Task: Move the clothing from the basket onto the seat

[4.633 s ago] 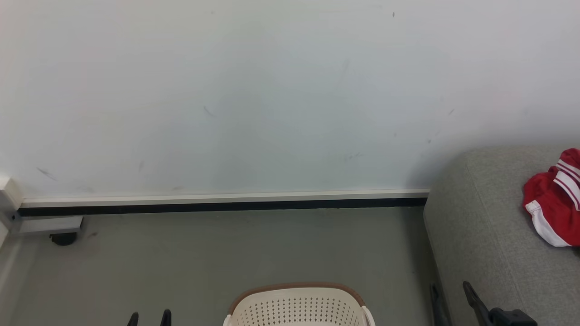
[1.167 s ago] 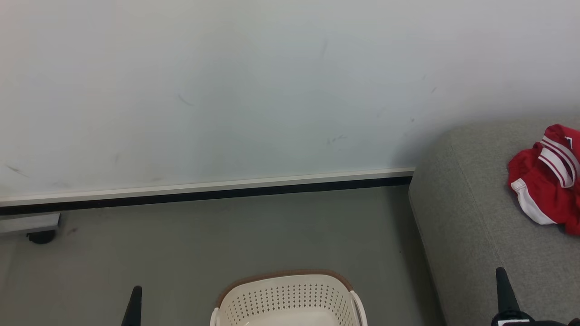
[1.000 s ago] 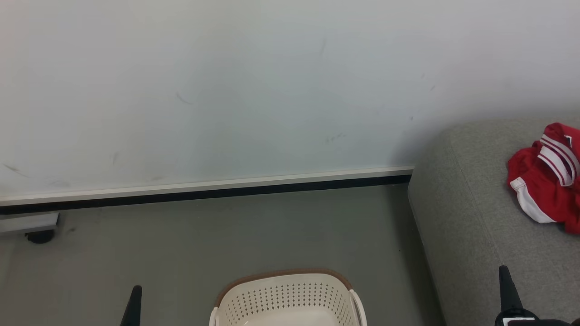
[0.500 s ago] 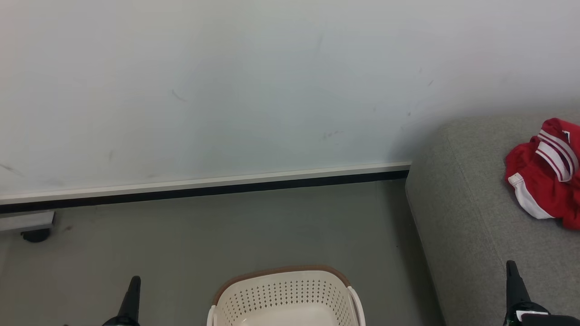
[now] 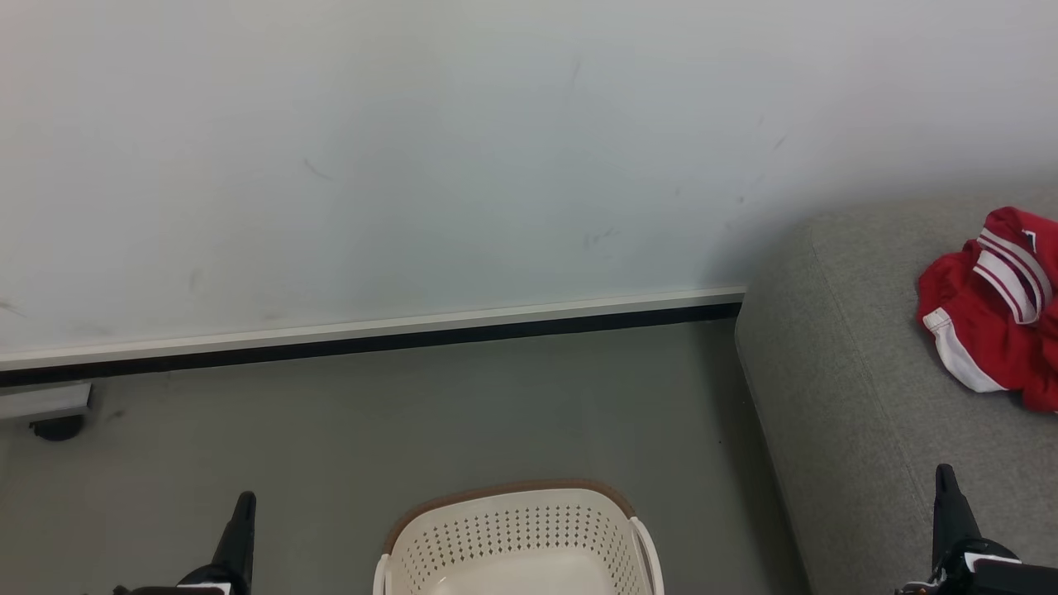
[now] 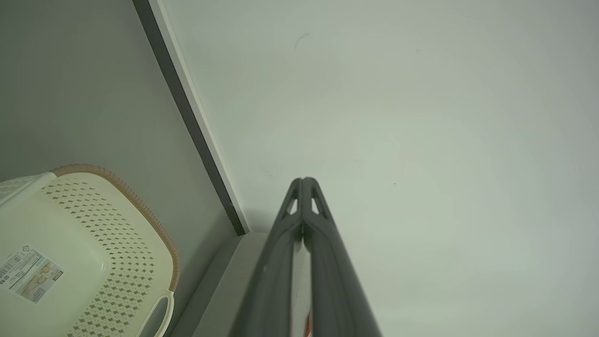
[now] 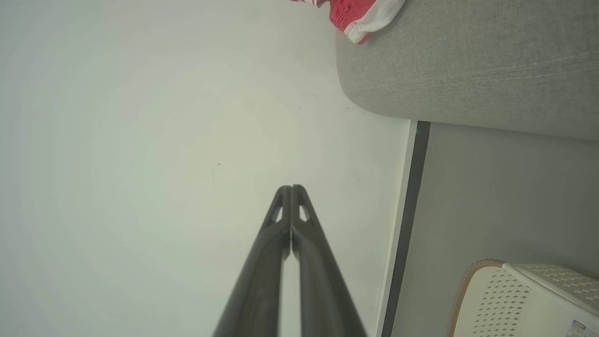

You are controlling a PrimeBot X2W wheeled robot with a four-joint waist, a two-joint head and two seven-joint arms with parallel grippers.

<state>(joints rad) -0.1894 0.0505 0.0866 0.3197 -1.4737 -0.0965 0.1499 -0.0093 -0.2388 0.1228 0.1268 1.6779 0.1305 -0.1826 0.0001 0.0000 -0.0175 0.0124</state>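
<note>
A white sticker [image 6: 30,280] with a barcode and small print lies on the smooth bottom of the basket [image 5: 512,489]; the writing is too small for me to read. The basket is oval cream plastic, its walls pierced with rows of small diamond holes, its rim a brown woven-look band, with a handle cut-out at the side. It stands on the plain grey floor [image 5: 413,413], near me, between my two tools.

My left tool [image 6: 303,180] is pinched fully together, its long dark fingers meeting at the tips, and it holds nothing. My right tool [image 7: 291,188] is the same, fingers pressed tip to tip with nothing between them.

The clothing [image 5: 984,330], soft red fabric with a white panel and white bands striped in thin red, lies crumpled on the seat [image 5: 851,372] at the far right. The seat is coarse grey upholstery with rounded edges and a stitched seam. Behind stands a pale scuffed wall [image 5: 496,165] with a white and black skirting strip [image 5: 413,339].
</note>
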